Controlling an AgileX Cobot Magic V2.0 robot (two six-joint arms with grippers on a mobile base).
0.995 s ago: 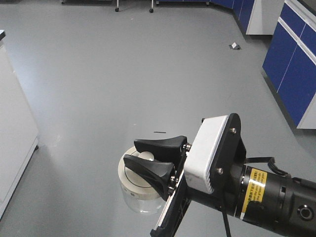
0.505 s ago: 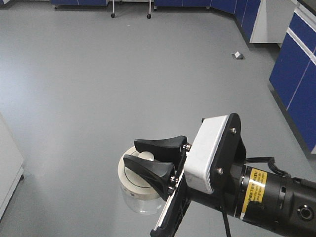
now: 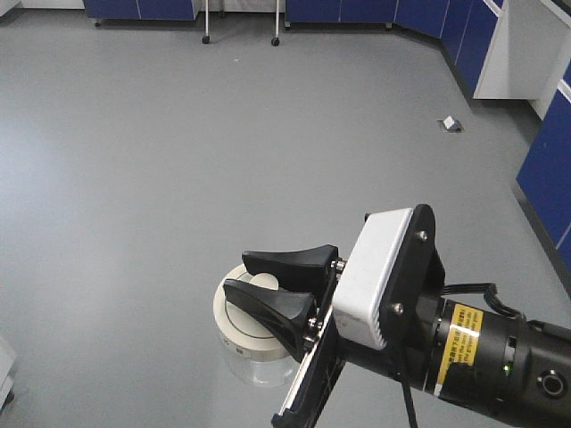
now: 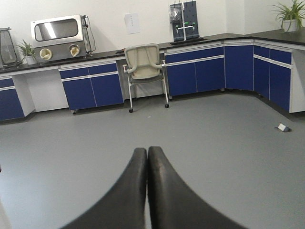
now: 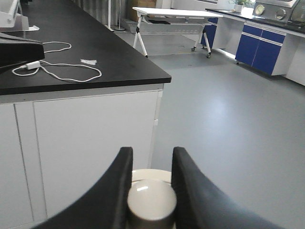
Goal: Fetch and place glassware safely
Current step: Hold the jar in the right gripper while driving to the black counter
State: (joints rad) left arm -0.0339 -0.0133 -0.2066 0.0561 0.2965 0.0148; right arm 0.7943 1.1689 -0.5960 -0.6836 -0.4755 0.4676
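Reaching in from 4 o'clock of the front view, the right gripper pinches its two black fingers narrowly on the raised centre knob of the round cream-white lid. This is likely so that the one small squat clear glass jar hangs upright, at 7 o'clock, over the grey floor. The left gripper is closed tip to tip, empty.

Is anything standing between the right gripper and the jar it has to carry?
Nothing visible does: the right gripper is shut on the knob of the lid on the jar, with no gap between. The place it must go to is not shown.
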